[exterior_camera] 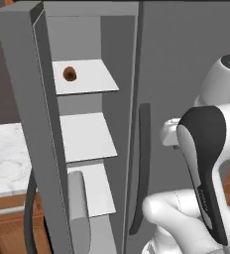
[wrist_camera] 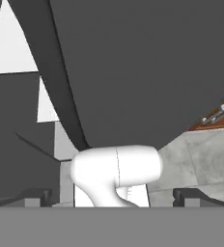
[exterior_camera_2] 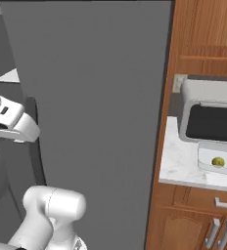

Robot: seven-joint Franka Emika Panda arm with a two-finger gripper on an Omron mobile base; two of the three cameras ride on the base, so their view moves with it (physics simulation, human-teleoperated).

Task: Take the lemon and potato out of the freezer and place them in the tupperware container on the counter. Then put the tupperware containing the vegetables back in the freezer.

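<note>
The small brown oval potato [exterior_camera: 70, 74] lies on the top white shelf of the open tall grey freezer [exterior_camera: 30, 99]. The round yellow-green lemon [exterior_camera_2: 217, 161] sits in the shallow pale tupperware container [exterior_camera_2: 208, 157] on the white marble counter [exterior_camera_2: 181, 163]. The two-finger gripper [wrist_camera: 112, 198] stands spread wide, holding nothing

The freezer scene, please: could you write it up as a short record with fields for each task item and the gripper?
freezer: door open, white shelves visible
potato: on the top shelf, alone
lemon: already in the tupperware container
tupperware container: on the counter, in front of the microwave
gripper: open, holding nothing
remaining: potato not yet moved
</note>
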